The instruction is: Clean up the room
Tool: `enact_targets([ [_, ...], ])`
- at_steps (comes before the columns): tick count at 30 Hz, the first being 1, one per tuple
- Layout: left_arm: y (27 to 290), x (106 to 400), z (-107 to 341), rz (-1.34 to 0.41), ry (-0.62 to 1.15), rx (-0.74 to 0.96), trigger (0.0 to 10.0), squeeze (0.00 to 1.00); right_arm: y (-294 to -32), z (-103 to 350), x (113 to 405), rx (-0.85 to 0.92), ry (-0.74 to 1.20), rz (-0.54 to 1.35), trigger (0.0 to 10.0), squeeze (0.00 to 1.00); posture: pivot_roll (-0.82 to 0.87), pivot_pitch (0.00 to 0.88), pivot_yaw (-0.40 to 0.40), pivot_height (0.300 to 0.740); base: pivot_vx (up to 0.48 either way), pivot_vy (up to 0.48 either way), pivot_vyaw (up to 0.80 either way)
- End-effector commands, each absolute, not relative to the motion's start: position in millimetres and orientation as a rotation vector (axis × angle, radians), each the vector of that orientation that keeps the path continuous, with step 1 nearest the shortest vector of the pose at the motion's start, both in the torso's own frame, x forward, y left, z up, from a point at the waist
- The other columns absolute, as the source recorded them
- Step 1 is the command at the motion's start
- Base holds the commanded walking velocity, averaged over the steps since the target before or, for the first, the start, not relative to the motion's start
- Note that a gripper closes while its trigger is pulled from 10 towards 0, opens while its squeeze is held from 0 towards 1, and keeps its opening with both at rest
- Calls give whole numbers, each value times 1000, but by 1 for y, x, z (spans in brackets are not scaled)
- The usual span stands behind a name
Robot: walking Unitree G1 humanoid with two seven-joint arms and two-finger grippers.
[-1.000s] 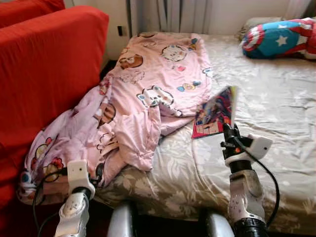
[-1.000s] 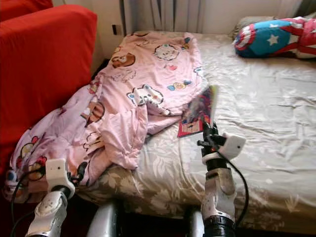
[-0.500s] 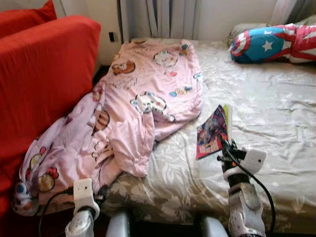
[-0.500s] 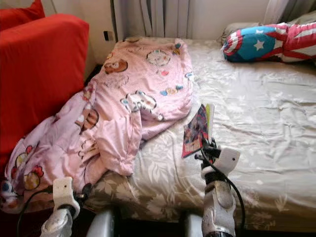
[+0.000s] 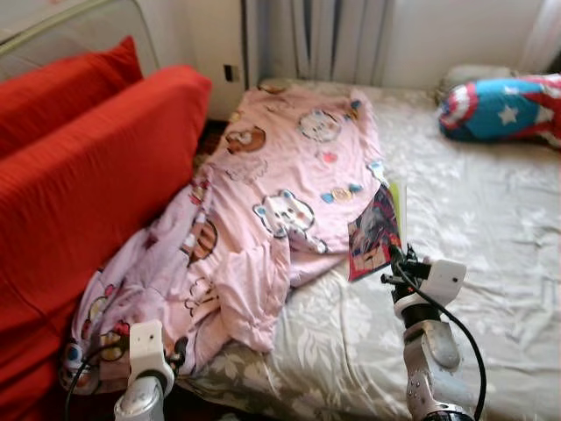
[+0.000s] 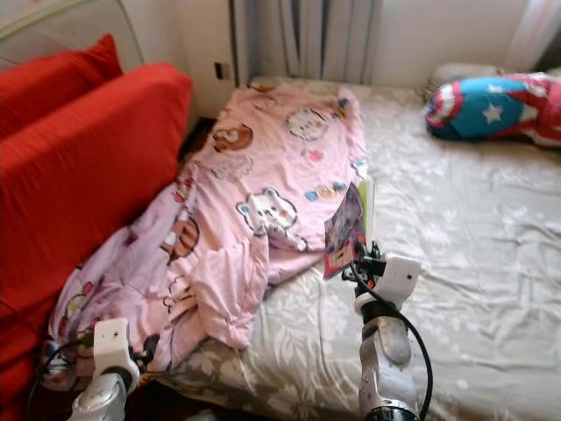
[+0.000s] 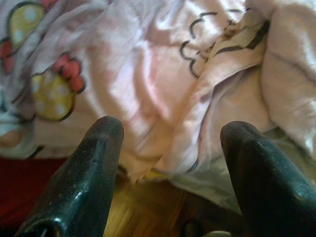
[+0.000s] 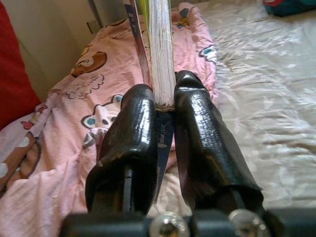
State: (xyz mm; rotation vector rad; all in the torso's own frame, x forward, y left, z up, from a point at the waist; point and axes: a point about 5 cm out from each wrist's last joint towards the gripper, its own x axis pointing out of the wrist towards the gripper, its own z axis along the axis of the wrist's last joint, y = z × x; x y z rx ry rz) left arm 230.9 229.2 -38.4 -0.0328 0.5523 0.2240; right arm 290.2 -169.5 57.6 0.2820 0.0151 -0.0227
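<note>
A red sofa point(image 5: 79, 193) stands beside the bed point(image 5: 491, 228); grey curtains point(image 5: 333, 39) hang behind; daylight.

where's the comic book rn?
The comic book is clamped upright in the right gripper, held over the bed beside the pink cartoon blanket's right edge.

Bed in grey floral sheet point(image 5: 491, 228), carrying rumpled pink cartoon-print blanket point(image 5: 280, 193) and red-white-blue star cushion point(image 5: 500, 110).

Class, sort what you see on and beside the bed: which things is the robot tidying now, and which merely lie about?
In hand: comic book, clamped by the right gripper.
Lying about: pink blanket, star-patterned pillow, red sofa; left gripper open, idle.
</note>
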Motion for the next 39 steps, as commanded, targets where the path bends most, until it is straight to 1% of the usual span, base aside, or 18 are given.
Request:
enact_targets([
  [1, 228, 220, -48, 203, 627, 6, 10000, 0, -167, 63, 292, 285, -16, -21, 10000, 0, 40, 0, -41, 729, 0, 0, 0],
  [5, 225, 215, -53, 182, 662, 23, 10000, 0, -162, 63, 293, 279, -13, -18, 10000, 0, 38, 0, -39, 729, 0, 0, 0],
  [12, 225, 213, -55, 185, 676, 15, 10000, 0, -164, 59, 294, 270, 18, -41, 10000, 0, 30, 0, -35, 729, 0, 0, 0],
  [25, 229, 207, -59, 185, 716, 37, 10000, 0, -166, 59, 294, 275, 26, -53, 10000, 0, 27, 0, -36, 729, 0, 0, -643],
  [39, 224, 208, -59, 156, 724, 49, 10000, 0, -163, 59, 296, 283, 25, -46, 10000, 0, 34, 0, -40, 729, 0, 0, -666],
])
